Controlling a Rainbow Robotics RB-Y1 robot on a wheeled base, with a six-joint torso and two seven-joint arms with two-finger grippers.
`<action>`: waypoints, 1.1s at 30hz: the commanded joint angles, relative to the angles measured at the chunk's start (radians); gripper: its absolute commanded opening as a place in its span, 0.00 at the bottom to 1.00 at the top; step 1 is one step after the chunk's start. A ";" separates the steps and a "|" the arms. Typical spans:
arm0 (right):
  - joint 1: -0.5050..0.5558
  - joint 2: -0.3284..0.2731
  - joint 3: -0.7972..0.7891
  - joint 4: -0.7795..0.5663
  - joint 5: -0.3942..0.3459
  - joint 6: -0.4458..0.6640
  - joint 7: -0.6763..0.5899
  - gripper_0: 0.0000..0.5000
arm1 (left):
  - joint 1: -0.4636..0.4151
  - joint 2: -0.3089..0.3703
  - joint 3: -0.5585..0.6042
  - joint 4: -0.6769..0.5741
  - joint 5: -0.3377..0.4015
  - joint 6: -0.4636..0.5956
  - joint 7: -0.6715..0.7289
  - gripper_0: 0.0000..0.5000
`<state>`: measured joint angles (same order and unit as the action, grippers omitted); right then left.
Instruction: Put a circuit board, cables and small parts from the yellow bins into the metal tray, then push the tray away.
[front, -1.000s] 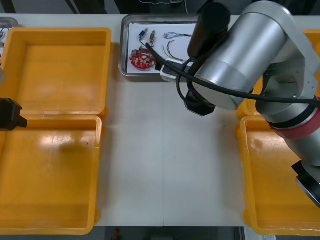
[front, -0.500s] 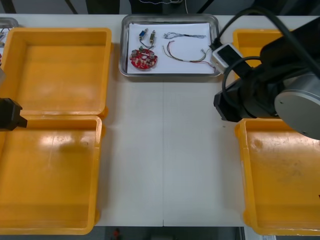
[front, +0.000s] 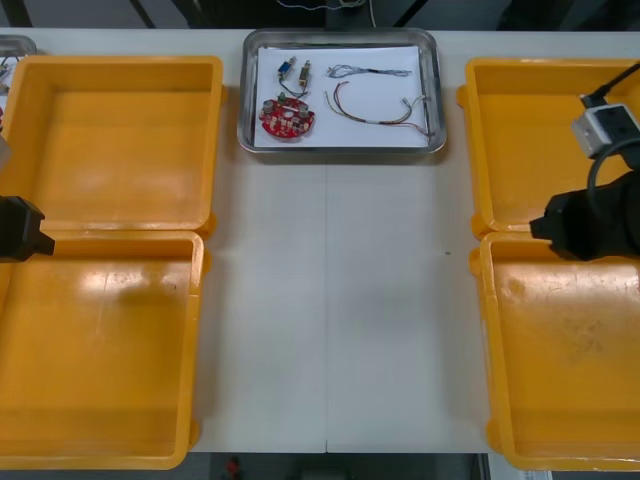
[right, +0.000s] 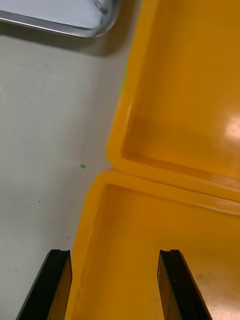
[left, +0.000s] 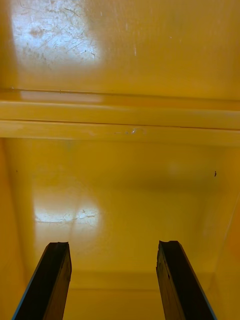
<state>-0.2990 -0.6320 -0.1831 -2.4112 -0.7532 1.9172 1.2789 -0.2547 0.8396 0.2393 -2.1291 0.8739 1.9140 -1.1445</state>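
The metal tray (front: 436, 100), white inside, sits at the table's far middle edge. In it lie a round red circuit board (front: 287, 117), small metal parts (front: 293, 70), a twisted blue and white cable (front: 358, 71) and a red and yellow cable (front: 372, 108). My right gripper (right: 114, 282) hangs open with nothing in it, over the rim where the two right yellow bins meet, and the tray's corner (right: 95, 27) shows far beyond its fingers. The right arm (front: 592, 225) is at the right edge. My left gripper (left: 114, 277) is open over the left bins, holding nothing.
Two yellow bins stand on the left, far (front: 125, 140) and near (front: 100, 350), and two on the right, far (front: 530, 130) and near (front: 560, 370); all look bare inside. The light table (front: 330, 300) runs between them. The left arm (front: 20, 228) rests at the left edge.
My right arm has drawn back from the tray and swung right, to the seam between the right bins. The tray and its contents stay put. The left arm has not moved.
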 joint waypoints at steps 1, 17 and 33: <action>0.093 -0.052 -0.145 -0.029 -0.055 0.003 -0.004 1.00 | 0.014 0.006 0.029 -0.018 0.007 0.006 -0.078 1.00; 0.175 -0.054 -0.311 0.118 -0.066 0.003 0.016 1.00 | 0.014 0.006 0.029 -0.018 0.007 0.006 -0.078 1.00; 0.175 -0.103 -0.216 0.207 -0.044 0.003 0.005 1.00 | 0.014 0.006 0.029 -0.018 0.007 0.006 -0.078 1.00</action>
<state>-0.1334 -0.6885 -0.4260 -2.1953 -0.8107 1.9173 1.2795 -0.2545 0.8396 0.2393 -2.1291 0.8740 1.9140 -1.1445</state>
